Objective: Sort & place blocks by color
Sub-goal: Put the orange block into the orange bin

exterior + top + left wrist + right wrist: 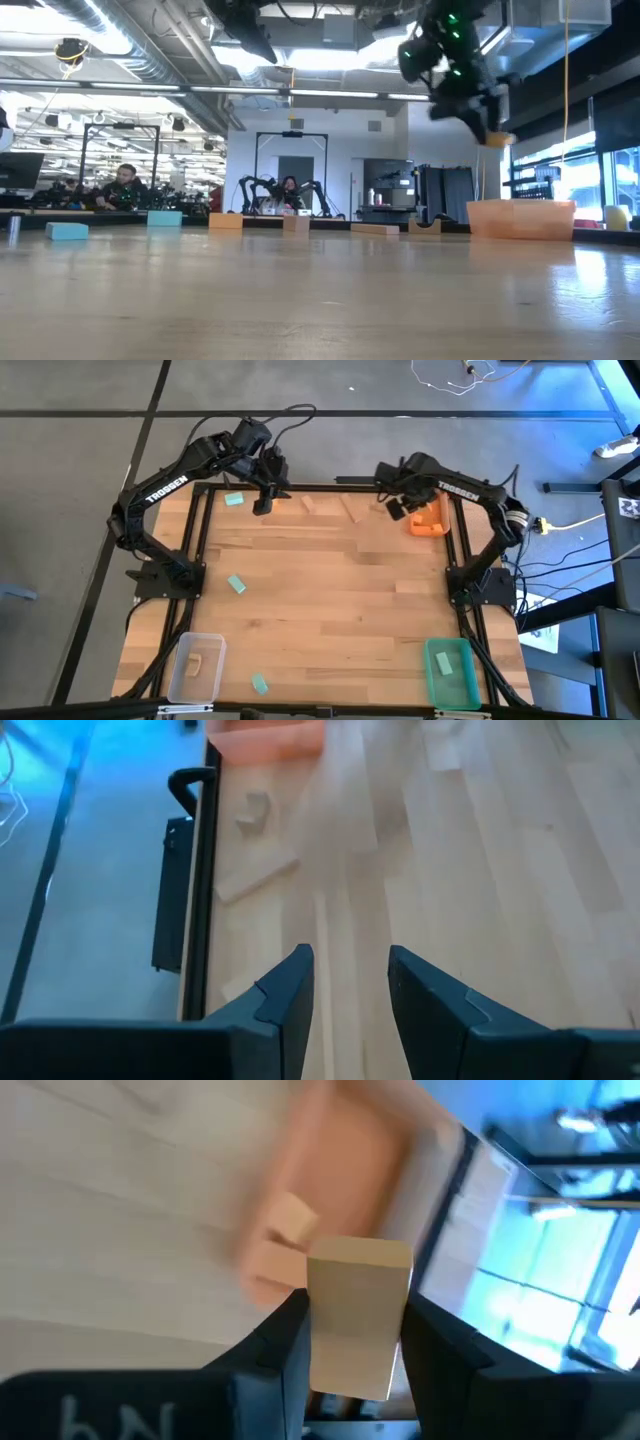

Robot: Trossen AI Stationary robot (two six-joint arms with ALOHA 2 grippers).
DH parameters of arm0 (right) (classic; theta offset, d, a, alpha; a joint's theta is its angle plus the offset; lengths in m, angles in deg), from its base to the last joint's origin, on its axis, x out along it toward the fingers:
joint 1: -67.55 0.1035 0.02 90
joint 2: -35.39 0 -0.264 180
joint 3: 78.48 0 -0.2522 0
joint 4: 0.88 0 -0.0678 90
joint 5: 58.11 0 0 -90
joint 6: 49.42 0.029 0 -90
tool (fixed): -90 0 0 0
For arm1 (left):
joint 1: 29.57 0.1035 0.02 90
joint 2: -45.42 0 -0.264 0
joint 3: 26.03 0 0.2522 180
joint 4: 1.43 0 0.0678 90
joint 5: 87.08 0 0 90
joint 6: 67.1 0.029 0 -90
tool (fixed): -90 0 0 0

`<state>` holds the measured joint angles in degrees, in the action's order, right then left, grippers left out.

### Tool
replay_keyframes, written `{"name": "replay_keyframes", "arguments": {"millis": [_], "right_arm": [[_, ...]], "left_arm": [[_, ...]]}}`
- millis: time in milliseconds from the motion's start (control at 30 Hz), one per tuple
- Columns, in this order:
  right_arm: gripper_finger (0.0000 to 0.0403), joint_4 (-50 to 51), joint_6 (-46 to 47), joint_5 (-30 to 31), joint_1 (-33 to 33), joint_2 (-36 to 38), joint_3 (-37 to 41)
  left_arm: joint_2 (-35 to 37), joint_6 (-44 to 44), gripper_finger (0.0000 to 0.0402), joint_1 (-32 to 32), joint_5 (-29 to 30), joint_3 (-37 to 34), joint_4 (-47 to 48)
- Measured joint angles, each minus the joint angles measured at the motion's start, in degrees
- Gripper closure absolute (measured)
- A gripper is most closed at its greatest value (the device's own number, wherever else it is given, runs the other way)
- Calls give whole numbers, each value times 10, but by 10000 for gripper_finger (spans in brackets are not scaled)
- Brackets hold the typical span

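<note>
the right arm reaches over the far right corner of the counter (330, 580), elbow bent back, its right end effector (350, 1345) raised above the orange bin (430, 520) and clamped on a pale wood block (355, 1315), which stands upright between the two fingers. in the low view that block (497, 139) hangs well above the bin (520, 218). two more blocks (280, 1240) lie below it, apparently in the bin, though the blur hides exactly where.

the left arm stretches along the far left edge, its left end effector (350, 995) pointing down toward the boards with fingers apart and nothing between them.

the clear bin (196, 666) at the near left corner holds one pale wood block (195, 660). the green bin (451, 670) at the near right holds a teal block (443, 661).

loose teal blocks lie on the counter: one by the far left edge (234, 499), one mid left (237, 584), one near the front (259, 683). pale wood blocks (309, 505) lie along the far edge.
</note>
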<state>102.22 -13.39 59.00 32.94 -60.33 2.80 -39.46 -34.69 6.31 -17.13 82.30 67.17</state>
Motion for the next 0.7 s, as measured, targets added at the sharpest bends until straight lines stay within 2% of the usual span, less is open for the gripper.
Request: {"name": "replay_keyframes", "arguments": {"millis": [167, 333, 533, 700], "right_arm": [[279, -43, -14, 3, -60, 34, 98], [279, -146, -72, 2, -108, 40, 174], [279, -243, -115, -31, -143, 31, 237], [271, -275, -125, -45, -157, 30, 258]], "left_arm": [[0, -25, 280, 0, 1, 0, -18], [0, -36, 280, 0, 3, 0, -24], [0, -54, 280, 0, 27, 0, -29], [0, -64, 280, 0, 31, 0, -31]]}}
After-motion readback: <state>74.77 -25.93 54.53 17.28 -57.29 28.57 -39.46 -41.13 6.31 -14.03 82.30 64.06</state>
